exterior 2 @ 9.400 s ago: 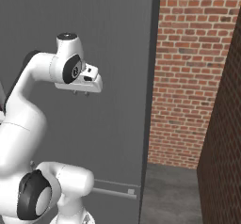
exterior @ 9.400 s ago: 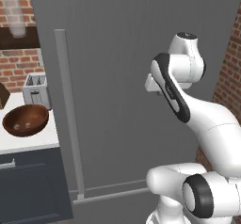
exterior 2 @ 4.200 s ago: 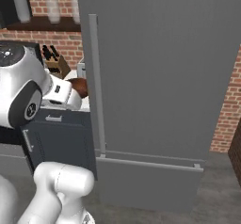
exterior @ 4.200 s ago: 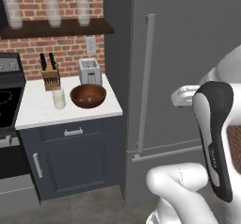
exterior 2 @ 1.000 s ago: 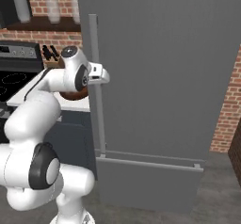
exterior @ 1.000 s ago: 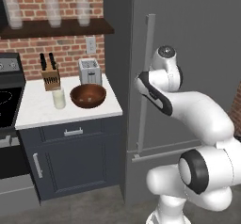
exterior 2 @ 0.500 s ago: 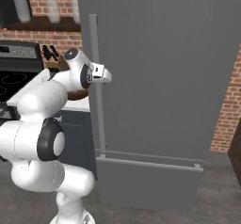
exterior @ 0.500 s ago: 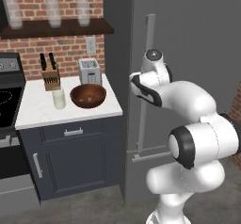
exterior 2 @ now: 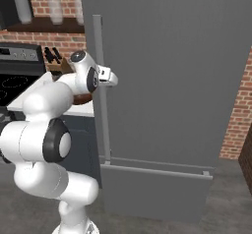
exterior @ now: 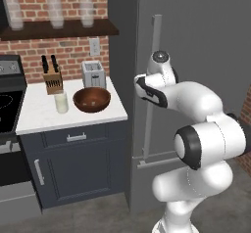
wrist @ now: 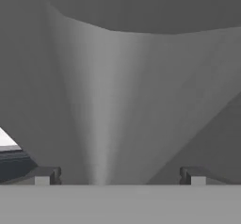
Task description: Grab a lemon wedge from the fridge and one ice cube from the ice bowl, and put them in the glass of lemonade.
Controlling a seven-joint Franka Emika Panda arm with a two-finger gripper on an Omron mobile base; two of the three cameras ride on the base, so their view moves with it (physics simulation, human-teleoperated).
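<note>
At centre frame of the left base view we see the arm reaching to the fridge [exterior: 196, 56], a tall dark grey unit whose door is closed. The gripper [exterior 2: 112, 78] sits level with the upper half of the long light grey bar handle [exterior: 152, 80], which runs vertically along the door's left edge. In the right base view the hand lies just right of centre-left, its tip at the handle. In the hand view the handle [wrist: 99, 105] rises as a pale vertical band through the middle of the frame, and the two dark fingertips [wrist: 44, 176] stand at the lower left and lower right corners, spread wide apart with the bar between them; we see no contact with it.

At the left of the left base view a white counter [exterior: 34, 114] tops a dark cabinet [exterior: 78, 163]. On it, at centre left, rests the ice bowl [exterior: 91, 99], wide, shallow and reddish-brown; we cannot make out its contents. Just left of the bowl stands the glass of lemonade [exterior: 61, 102], short and pale. Behind them stand a knife block [exterior: 53, 80] and a toaster [exterior: 93, 74], against the brick wall. Three taller frosted glasses [exterior: 54, 9] line a dark shelf [exterior: 63, 29] in the upper left. A black stove [exterior: 7, 104] occupies the far left edge.
</note>
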